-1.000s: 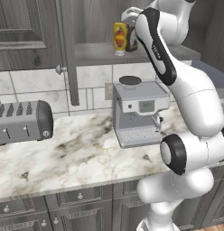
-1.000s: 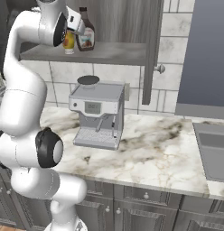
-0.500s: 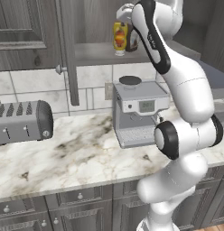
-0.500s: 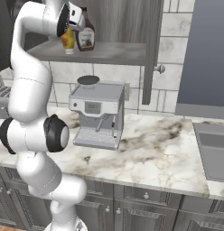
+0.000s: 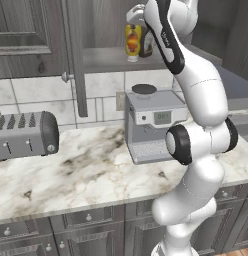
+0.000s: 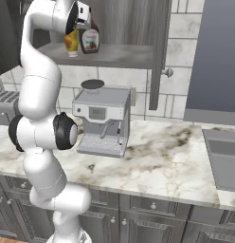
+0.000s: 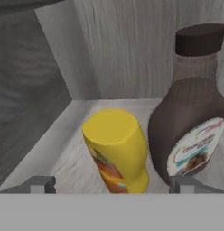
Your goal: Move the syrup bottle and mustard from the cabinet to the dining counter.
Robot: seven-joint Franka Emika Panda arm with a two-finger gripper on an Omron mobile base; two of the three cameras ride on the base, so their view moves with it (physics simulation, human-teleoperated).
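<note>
Yellow mustard [image 7: 117,151] between tips of wide-open, empty end effector [image 7: 111,185], syrup bottle [image 7: 190,122] alongside.

Grey cabinet [image 6: 133,28] shelf [image 6: 119,54] carries mustard [image 7: 117,151] and syrup bottle [image 7: 190,117], both upright, syrup just beside mustard and deeper in. Below the shelf, marble counter [image 5: 81,175] carries coffee machine [image 5: 153,127] directly under it and toaster [image 5: 26,135] well left of the machine.

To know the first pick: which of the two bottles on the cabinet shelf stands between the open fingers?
The yellow mustard sits between them; the brown syrup bottle stands off to its side.
</note>
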